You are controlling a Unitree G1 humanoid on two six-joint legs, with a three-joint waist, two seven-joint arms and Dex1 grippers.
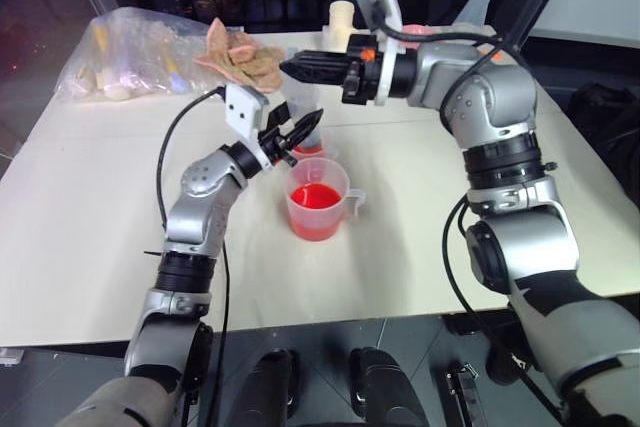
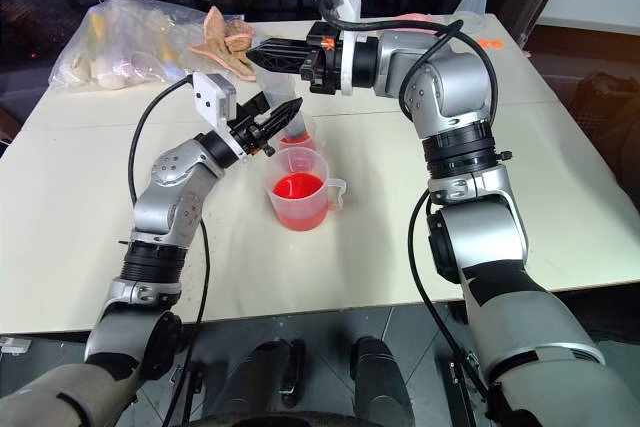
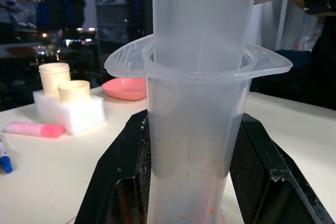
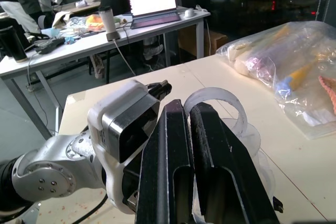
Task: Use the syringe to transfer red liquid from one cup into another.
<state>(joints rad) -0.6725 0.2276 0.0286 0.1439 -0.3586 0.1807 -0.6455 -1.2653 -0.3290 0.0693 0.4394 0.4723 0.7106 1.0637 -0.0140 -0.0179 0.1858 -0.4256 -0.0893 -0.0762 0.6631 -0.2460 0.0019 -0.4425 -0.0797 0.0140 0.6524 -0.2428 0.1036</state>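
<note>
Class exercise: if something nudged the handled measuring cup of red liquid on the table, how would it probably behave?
The measuring cup looks like thin clear plastic, so probably light and easily slid. Its red liquid fills well over half of it, so a sharp push might slosh or spill it. Its wide mouth and low shape suggest it would slide rather than tip.
</note>
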